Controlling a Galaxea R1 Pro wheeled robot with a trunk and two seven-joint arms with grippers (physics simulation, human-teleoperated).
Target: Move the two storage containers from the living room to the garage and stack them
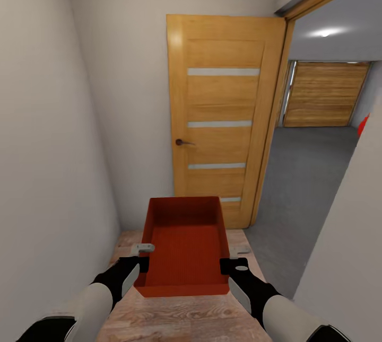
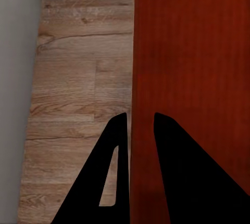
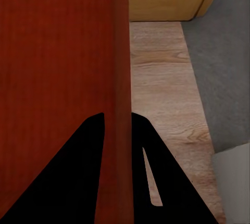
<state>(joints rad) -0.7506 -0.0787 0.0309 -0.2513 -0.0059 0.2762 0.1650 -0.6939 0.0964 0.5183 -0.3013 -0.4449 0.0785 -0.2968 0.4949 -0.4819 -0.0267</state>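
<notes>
One orange-red storage container [image 1: 185,246], open-topped and empty, hangs level in front of me above a light wood plank floor [image 1: 185,315]. My left gripper [image 1: 142,263] is shut on its left wall, and in the left wrist view the gripper [image 2: 139,115] has a finger on each side of that wall [image 2: 192,52]. On the opposite wall my right gripper [image 1: 227,266] is shut as well; the right wrist view shows this gripper [image 3: 117,114] straddling the rim of the container [image 3: 57,52]. Through a doorway ahead right lies the garage with its dark grey floor [image 1: 307,172].
I stand in a narrow passage with a pale wall close on the left [image 1: 48,172] and another on the right [image 1: 350,236]. An open wooden door [image 1: 223,119] stands straight ahead. In the garage are a plank door [image 1: 323,95] and a sliver of the red car [image 1: 364,124].
</notes>
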